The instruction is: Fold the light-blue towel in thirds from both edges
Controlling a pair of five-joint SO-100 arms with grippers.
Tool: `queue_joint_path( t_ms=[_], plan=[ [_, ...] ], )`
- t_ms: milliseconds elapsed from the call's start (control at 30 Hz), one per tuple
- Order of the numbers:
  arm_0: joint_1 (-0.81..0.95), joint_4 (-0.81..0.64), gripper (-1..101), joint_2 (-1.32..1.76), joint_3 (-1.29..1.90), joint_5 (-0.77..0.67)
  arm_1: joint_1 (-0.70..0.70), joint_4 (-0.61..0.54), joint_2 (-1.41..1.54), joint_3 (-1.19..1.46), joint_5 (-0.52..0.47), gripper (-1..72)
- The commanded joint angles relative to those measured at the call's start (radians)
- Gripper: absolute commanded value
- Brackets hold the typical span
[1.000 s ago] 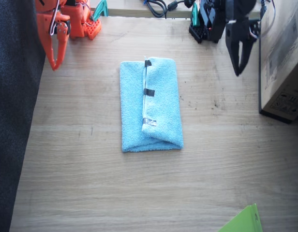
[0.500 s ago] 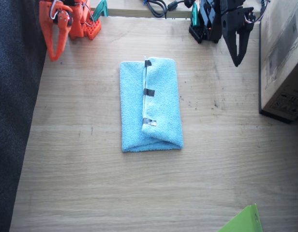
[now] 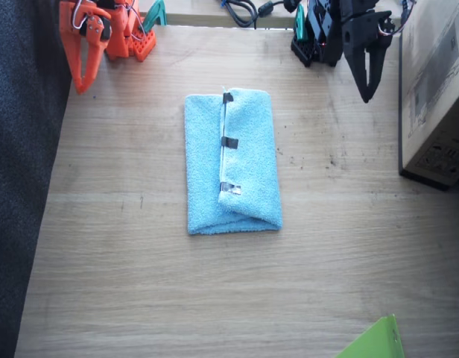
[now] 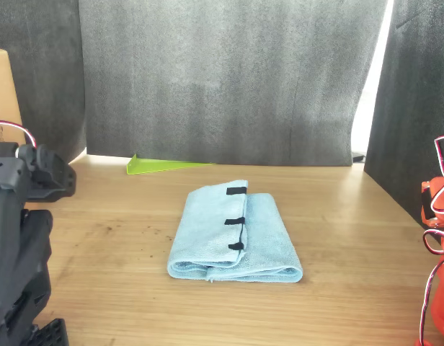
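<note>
A light-blue towel (image 3: pixel 232 162) lies folded into a narrow stack at the middle of a wooden table (image 3: pixel 140 283), its upper flap ending in an edge (image 3: pixel 226 142) marked by three short black tape strips that runs down the stack's length. In the front view the same towel (image 4: pixel 233 232) shows its layers at the near end, the taped edge on top.

Both arms are drawn back to the table's far side, well apart from the cloth. The orange right gripper (image 3: pixel 83 73) hangs point-down at one corner, its fingers close together and holding nothing. The black left gripper (image 3: pixel 366 80) hangs likewise near the other corner, its fingers narrowed almost to a point, also empty.

A cardboard box (image 3: pixel 435 89) stands at the table's edge beside the left arm (its top lies outside both views, so any contents cannot be told). A lime-green sheet corner (image 3: pixel 375 341) pokes in at the near edge.
</note>
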Motion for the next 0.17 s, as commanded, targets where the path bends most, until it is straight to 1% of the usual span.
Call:
queue_joint_path(
  t_ms=[0,133],
  plan=[
    [0.008,-0.002,0,0.008,0.005,0.014,0.009,0.014,0.011,0.006,0.012,0.0],
    [0.005,-0.002,0,0.008,0.005,0.017,0.014,0.014,0.011,0.006,0.006,0.0]
  ],
)
